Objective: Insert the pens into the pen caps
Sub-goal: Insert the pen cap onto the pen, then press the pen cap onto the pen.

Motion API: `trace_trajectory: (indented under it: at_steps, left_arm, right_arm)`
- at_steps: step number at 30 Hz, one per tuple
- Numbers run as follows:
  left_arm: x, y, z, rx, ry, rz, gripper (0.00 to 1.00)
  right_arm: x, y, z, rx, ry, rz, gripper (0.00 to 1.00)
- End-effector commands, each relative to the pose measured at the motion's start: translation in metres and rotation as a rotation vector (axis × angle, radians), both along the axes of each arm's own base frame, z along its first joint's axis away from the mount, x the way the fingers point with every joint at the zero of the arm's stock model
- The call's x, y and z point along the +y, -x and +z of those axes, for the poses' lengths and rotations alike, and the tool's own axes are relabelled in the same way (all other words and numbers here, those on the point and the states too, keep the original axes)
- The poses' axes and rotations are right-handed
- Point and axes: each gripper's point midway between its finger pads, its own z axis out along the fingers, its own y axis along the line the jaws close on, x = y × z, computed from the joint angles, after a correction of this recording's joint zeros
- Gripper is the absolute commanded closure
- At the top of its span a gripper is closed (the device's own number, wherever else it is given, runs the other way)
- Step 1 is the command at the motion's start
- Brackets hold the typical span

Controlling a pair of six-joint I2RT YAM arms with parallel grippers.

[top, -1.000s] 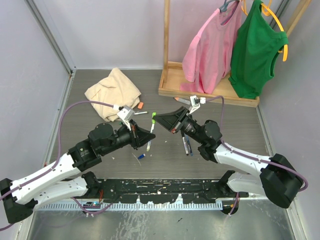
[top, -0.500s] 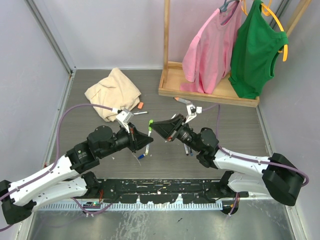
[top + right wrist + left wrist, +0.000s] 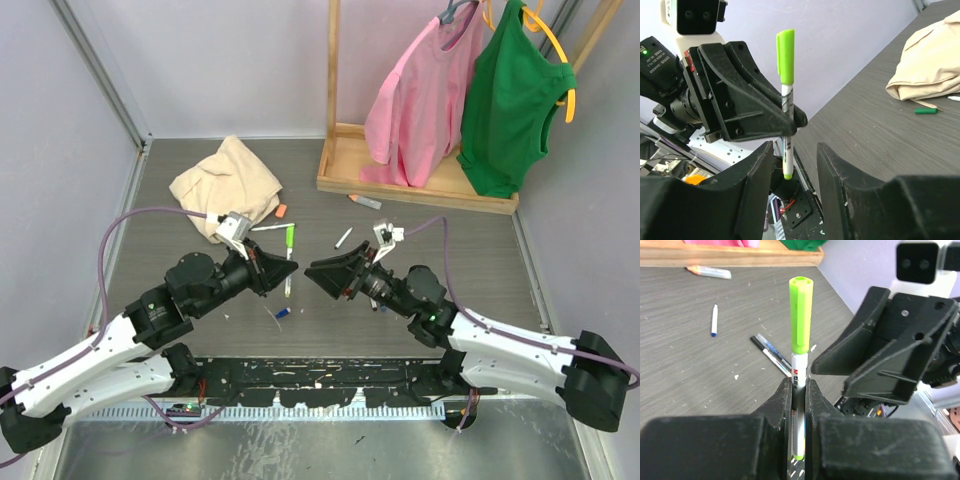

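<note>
Above grey wood-grain table (image 3: 480, 250), lilac walls (image 3: 230, 60), left pincer (image 3: 798, 385) clamping green-capped pen (image 3: 801, 305), right pincer (image 3: 315, 272) parted, empty.

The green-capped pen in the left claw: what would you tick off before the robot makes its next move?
1. Cap on pen: ok. The lime cap sits straight on the end of the white pen.
2. Grip: ok. The left gripper is shut on the pen's barrel.
3. Clearance: ok. The right gripper stands open and is not touching the pen.
4. Cap pushed fully home: cannot tell.
5. More pens waiting: ok. The two dark pens and the small white pen lie on the table.
</note>
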Motion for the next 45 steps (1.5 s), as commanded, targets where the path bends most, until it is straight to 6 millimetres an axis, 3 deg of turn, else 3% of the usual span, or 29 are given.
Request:
trace_trajectory:
  at_steps: [1,5,10,15,24,45]
  left_arm:
    - [0.014,-0.011,0.04,-0.108,0.057,0.078,1.0]
    - [0.017,-0.011,0.036,-0.117,0.029,0.078,1.0]
    - [0.014,-0.008,0.033,-0.111,0.026,0.054,1.0]
    - [0.006,-0.003,0.028,-0.085,0.02,0.012,1.0]
    - [-0.013,0.004,0.024,-0.042,0.035,-0.074,1.0]
    - [-0.024,0.005,0.026,-0.05,0.055,-0.11,1.0]
  right_arm:
    - [-0.016,-0.006,0.005,-0.042,0.059,-0.09,0.52]
    - [-0.029,-0.02,0.015,-0.032,0.119,-0.184,0.49]
    - [-0.03,-0.039,0.033,-0.032,0.215,-0.22,0.46]
    - [-0.024,-0.058,0.056,-0.005,0.154,-0.082,0.45]
    - [-0.006,-0.057,0.098,-0.068,0.056,0.05,0.45]
    - [0.016,-0.049,0.062,-0.001,0.093,0.142,0.55]
